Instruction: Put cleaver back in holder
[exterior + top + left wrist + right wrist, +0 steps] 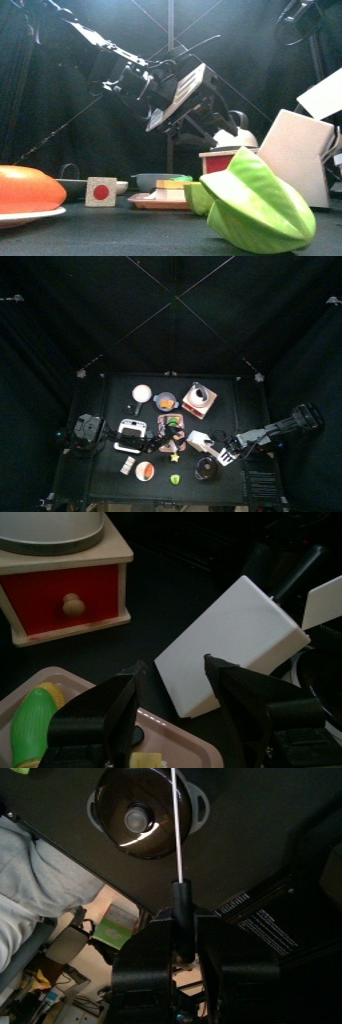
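Not yet done. Cleaver (pixel 175 828) clamped by its handle in the right hand (pixel 177 938), blade edge-on above a dark pot (pixel 144 813), near the desk's (pixel 114 396) right side. White holder (pixel 234 642) standing tilted on the desk, with a dark-handled utensil already in it, just ahead of the left hand (pixel 174 687), which is open and empty. Left to do, by judgement: carrying the blade over, lining up with the slot, sliding in, letting go.

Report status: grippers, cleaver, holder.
Right gripper shut on cleaver, blade edge-on above a dark pan. Left gripper open beside white holder. Nothing blocking the holder.
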Robot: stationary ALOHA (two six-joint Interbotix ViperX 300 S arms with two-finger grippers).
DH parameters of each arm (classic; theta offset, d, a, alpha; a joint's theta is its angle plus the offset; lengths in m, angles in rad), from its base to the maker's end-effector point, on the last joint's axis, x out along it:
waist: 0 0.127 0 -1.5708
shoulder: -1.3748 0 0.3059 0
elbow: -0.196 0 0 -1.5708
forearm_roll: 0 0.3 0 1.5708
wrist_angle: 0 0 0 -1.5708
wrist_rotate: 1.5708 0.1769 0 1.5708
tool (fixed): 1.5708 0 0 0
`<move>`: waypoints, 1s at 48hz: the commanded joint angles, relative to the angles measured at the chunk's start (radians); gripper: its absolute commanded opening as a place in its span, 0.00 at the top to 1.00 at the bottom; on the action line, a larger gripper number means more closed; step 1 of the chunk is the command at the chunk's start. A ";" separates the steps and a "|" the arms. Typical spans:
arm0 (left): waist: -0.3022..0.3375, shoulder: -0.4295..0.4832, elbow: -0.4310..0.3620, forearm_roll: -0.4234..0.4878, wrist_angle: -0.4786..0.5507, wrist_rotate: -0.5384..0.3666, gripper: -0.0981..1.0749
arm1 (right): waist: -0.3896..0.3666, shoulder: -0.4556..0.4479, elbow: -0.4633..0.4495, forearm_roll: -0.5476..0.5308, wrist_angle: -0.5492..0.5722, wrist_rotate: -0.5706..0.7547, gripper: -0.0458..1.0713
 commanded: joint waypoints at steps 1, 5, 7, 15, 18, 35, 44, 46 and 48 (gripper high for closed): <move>0.003 -0.015 -0.025 0.005 0.000 0.002 0.18 | -0.002 -0.003 -0.008 -0.002 -0.002 0.000 0.56; 0.003 -0.017 -0.025 0.003 0.002 0.002 0.18 | -0.002 -0.002 -0.005 -0.002 -0.003 -0.002 0.56; 0.003 -0.017 -0.025 0.003 0.002 0.002 0.18 | -0.002 0.002 -0.006 -0.003 -0.003 0.000 0.56; 0.002 -0.015 -0.031 0.003 0.002 0.002 0.18 | -0.003 0.012 -0.009 -0.002 -0.003 -0.002 0.56; 0.003 -0.012 -0.037 0.003 0.002 0.002 0.18 | -0.005 0.018 -0.012 0.000 -0.002 -0.002 0.56; 0.003 0.003 -0.077 0.028 0.037 0.002 0.18 | -0.021 0.044 -0.035 0.006 0.026 -0.002 0.56; 0.003 0.005 -0.080 0.028 0.038 0.002 0.18 | -0.021 0.058 -0.072 0.000 0.067 -0.002 0.56; 0.002 0.005 -0.080 0.028 0.038 0.002 0.18 | -0.025 0.061 -0.080 -0.002 0.074 -0.002 0.56; 0.003 0.005 -0.081 0.031 0.040 0.002 0.18 | -0.029 0.064 -0.086 0.000 0.078 -0.002 0.56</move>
